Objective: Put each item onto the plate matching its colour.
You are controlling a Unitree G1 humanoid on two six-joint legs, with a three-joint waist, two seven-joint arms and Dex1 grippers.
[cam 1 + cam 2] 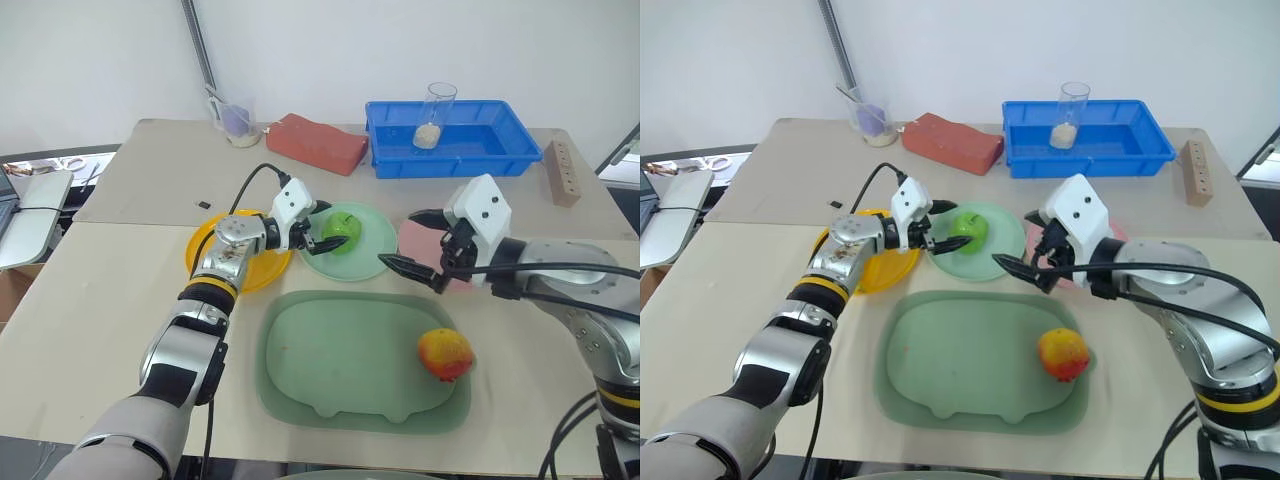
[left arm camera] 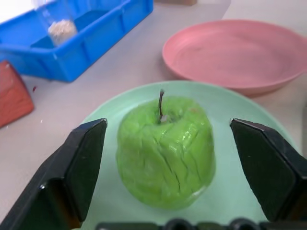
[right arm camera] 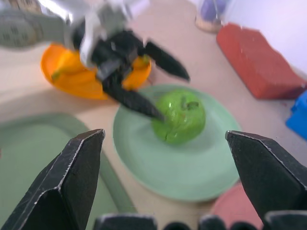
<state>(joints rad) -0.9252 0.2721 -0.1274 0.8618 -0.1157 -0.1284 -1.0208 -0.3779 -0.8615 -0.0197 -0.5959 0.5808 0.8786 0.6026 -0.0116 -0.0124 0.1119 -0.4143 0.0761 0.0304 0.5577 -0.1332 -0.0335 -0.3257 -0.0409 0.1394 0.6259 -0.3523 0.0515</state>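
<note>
Green apple [image 1: 342, 230] sits on the mint plate [image 1: 375, 255] between the wide-spread left claw [image 1: 318, 224], banana on the yellow plate [image 1: 205, 245], but the peach [image 1: 445, 353] waits on the light green tray [image 1: 300, 390], pink plate [image 2: 230, 52] bare, right claw [image 1: 425, 245] wide, empty.

- Your left arm is silver-grey with black joint sections, and near the wrist it wears a yellow ring with black bands.
- Your left claw [image 1: 322, 226] has a white housing and two black, tapering fingers; a black cable loops out of it toward 10 o'clock.
- Your right claw [image 1: 418, 241] carries a blocky white housing dotted with small dark screws, plus two black pointed fingers.
- Your right arm is smooth grey, with black cables along it and a yellow-and-black ring lower down.
</note>
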